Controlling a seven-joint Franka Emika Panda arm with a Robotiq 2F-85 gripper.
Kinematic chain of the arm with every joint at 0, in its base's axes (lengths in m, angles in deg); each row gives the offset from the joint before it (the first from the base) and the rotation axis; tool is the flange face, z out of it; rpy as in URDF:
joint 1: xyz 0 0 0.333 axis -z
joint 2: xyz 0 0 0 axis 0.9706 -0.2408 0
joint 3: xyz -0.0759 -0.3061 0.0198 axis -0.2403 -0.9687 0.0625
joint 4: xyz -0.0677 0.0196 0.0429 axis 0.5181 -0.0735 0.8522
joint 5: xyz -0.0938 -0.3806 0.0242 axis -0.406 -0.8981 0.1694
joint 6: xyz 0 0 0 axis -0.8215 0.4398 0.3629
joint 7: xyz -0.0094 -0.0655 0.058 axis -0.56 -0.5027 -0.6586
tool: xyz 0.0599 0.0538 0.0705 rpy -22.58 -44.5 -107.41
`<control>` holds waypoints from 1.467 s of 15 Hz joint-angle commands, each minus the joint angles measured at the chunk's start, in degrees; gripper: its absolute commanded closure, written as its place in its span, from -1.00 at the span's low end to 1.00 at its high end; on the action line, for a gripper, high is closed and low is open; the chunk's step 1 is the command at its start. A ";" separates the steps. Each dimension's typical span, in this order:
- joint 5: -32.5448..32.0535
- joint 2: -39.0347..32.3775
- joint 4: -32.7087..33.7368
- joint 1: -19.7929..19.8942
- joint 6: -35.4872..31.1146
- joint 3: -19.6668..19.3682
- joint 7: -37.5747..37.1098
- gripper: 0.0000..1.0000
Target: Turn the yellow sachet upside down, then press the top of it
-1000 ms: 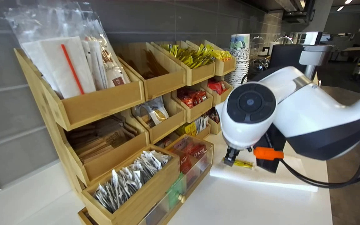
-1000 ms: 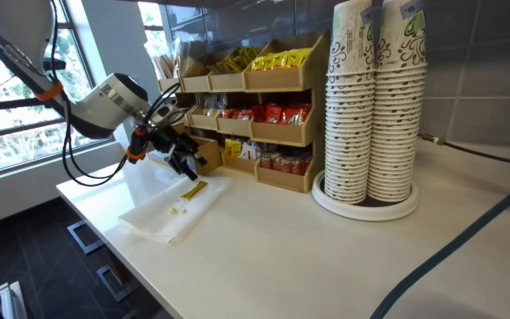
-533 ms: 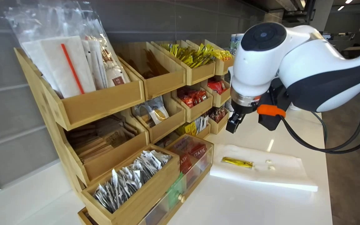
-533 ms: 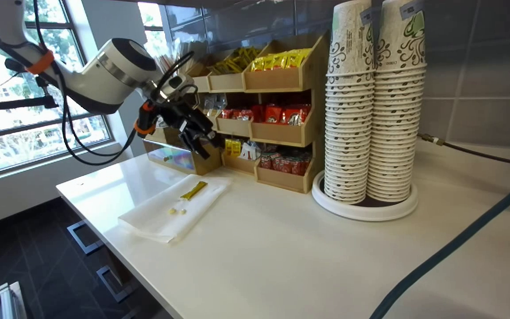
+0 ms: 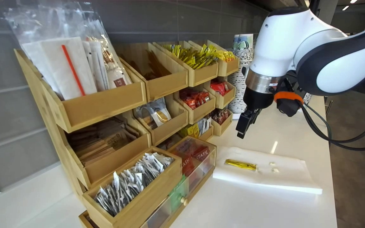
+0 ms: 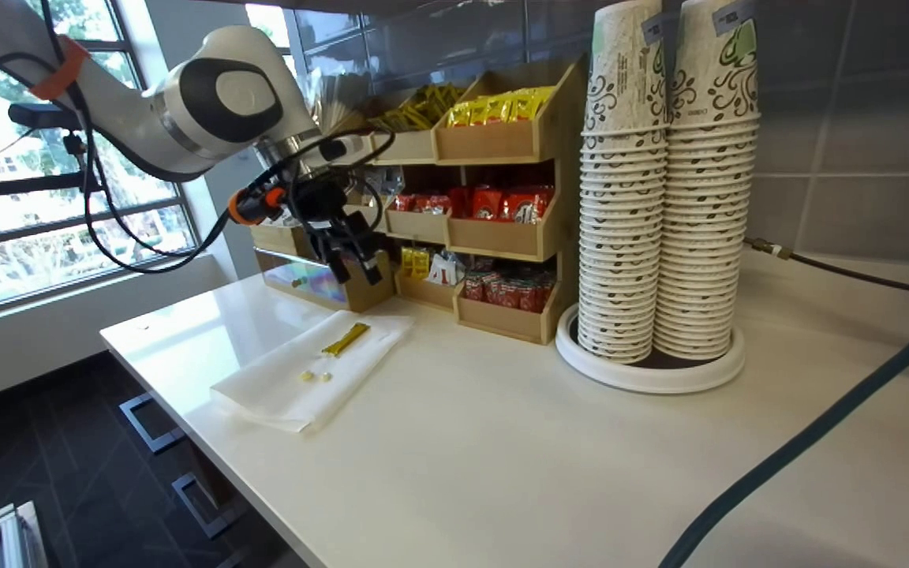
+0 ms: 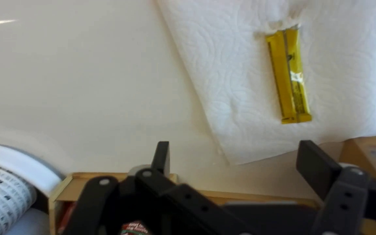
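The yellow sachet (image 5: 241, 164) lies flat on a folded white paper towel (image 5: 291, 180). It also shows in an exterior view (image 6: 346, 339) and in the wrist view (image 7: 289, 76), where a dark seam runs along its upper face. Two small pale blobs (image 6: 307, 376) are on the towel near one end of the sachet. My gripper (image 7: 233, 145) is open and empty. In both exterior views it hangs in the air above the counter, pointing down (image 5: 242, 133) (image 6: 358, 276), apart from the sachet. The wrist view shows the sachet ahead of the fingertips.
A wooden tiered organizer (image 5: 106, 107) with several bins of packets stands close beside the towel. A clear-fronted drawer box (image 5: 198, 172) is nearest the sachet. Stacked paper cups (image 6: 624, 237) stand on a round white tray (image 6: 660, 385). Cables (image 5: 337, 142) hang from the arm.
One second ago my gripper was low at the sachet's end. It has risen away and turned to point more straight down. The sachet and towel have not visibly moved.
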 commanded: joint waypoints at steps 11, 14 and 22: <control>21.43 -1.74 -2.19 -0.94 1.58 0.88 25.41 0.96; 20.88 -3.49 -1.81 -1.07 0.82 1.45 26.00 1.00; 18.73 -8.34 -0.48 -0.78 -4.43 1.81 27.59 1.00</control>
